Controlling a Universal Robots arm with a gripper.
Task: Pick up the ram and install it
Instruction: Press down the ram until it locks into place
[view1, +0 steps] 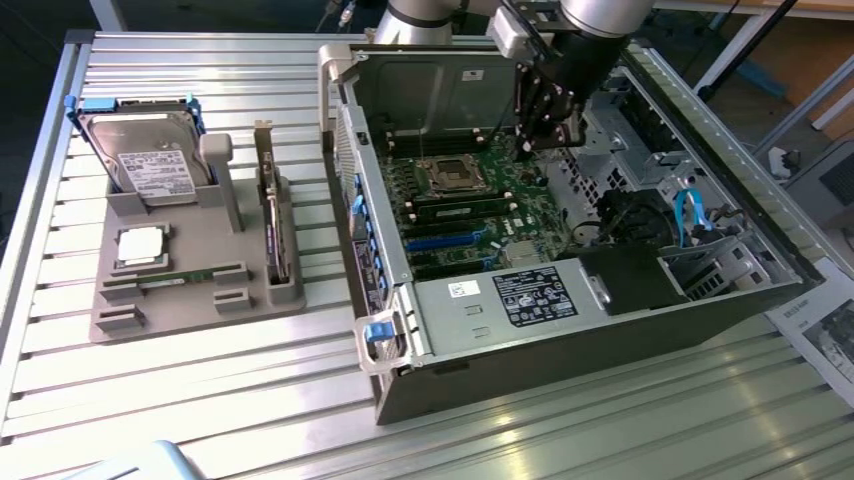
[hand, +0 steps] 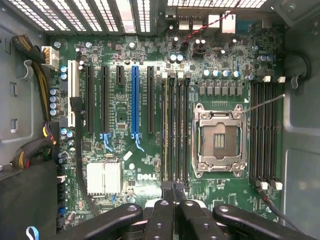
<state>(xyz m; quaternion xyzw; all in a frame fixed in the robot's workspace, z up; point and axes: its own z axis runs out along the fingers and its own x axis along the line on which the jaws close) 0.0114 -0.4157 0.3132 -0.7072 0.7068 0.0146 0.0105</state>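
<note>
Ram (hand: 165, 130) slots sit empty in the motherboard (hand: 117, 145), just beside the shut, empty tool (hand: 174, 188).

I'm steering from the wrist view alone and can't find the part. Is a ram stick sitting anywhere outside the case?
Observer: Yes, a green ram sits in the grey tray, on the exterior view's left of the case.
Operator: What stands between it and the case?
Observer: An upright dark card, in the tray's slot nearest the case.
Operator: Is the arm near the ram?
Observer: No, the end effector is down inside the open case, apart from the tray.
</note>
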